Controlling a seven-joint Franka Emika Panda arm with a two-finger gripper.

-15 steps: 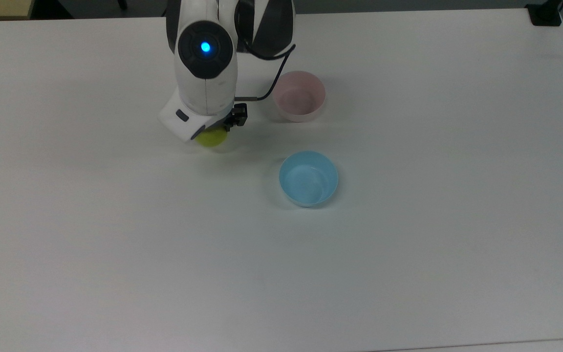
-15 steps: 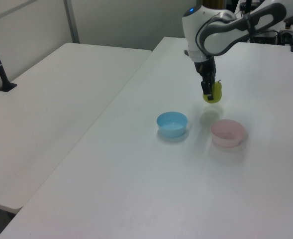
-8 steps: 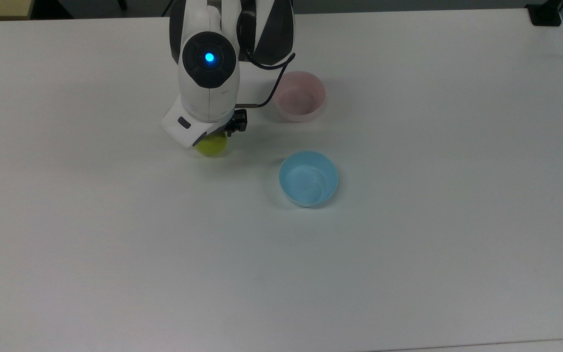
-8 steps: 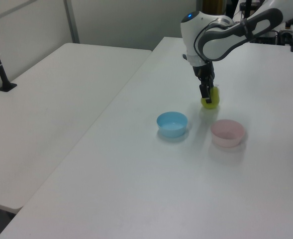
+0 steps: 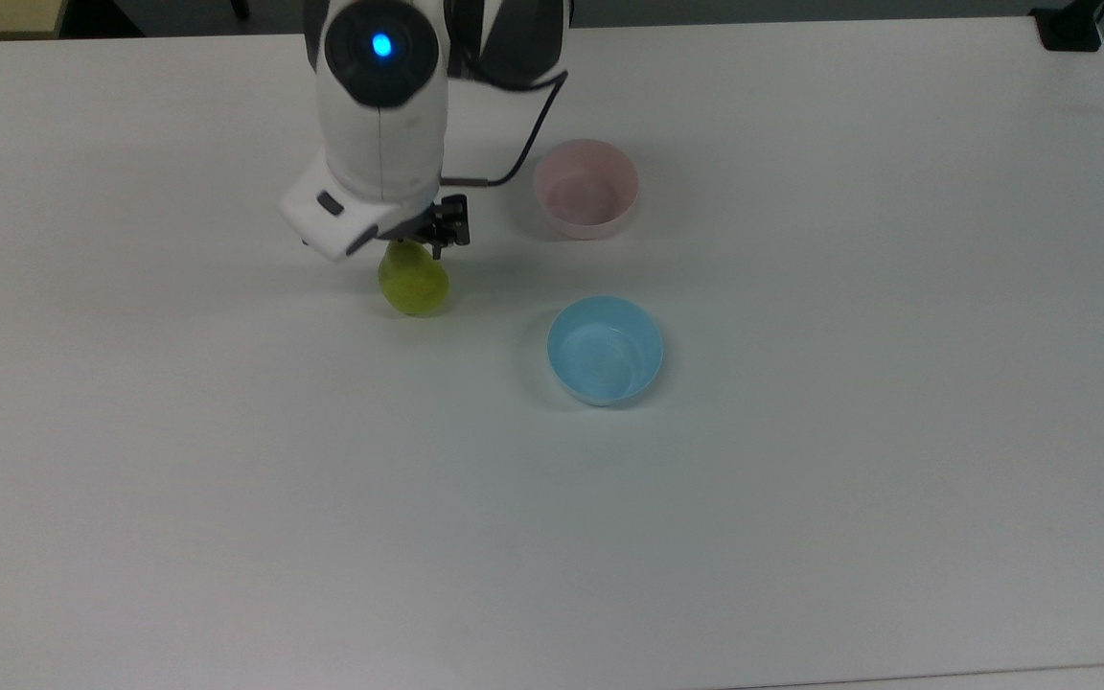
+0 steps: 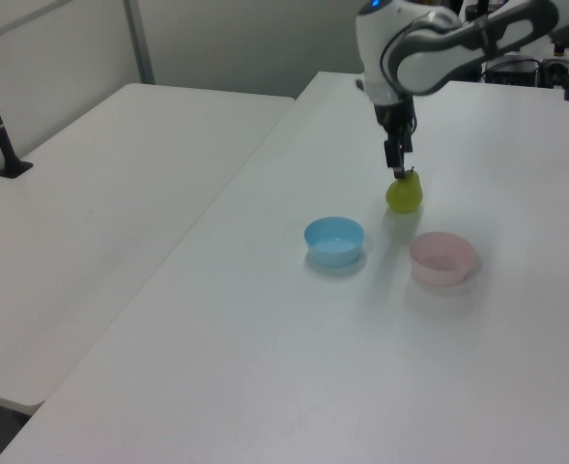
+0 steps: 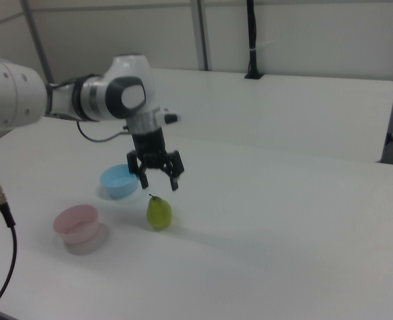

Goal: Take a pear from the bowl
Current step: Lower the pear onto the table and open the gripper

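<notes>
Claw (image 7: 157,179): fingers spread, empty, above the upright yellow-green pear (image 7: 159,212), mid-frame in the right view.
Risk: a nudge could topple it on the white bench (image 7: 283,253).

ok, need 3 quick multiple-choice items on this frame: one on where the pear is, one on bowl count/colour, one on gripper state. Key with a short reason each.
1. Where is the pear?
A. in the pink bowl
B. on the table, upright
C. in the blue bowl

2. Which bowls are on the table?
A. one pink, one light blue
B. two pink
C. one blue only

3. What is the gripper's state?
A. shut on the pear
B. shut on a bowl's rim
C. open, above the pear

Key:
1 B: the pear stands on the table outside both bowls.
2 A: the pink bowl and the blue bowl are both empty.
3 C: the gripper has its fingers spread above the pear's stem, clear of it in the right view.
</notes>
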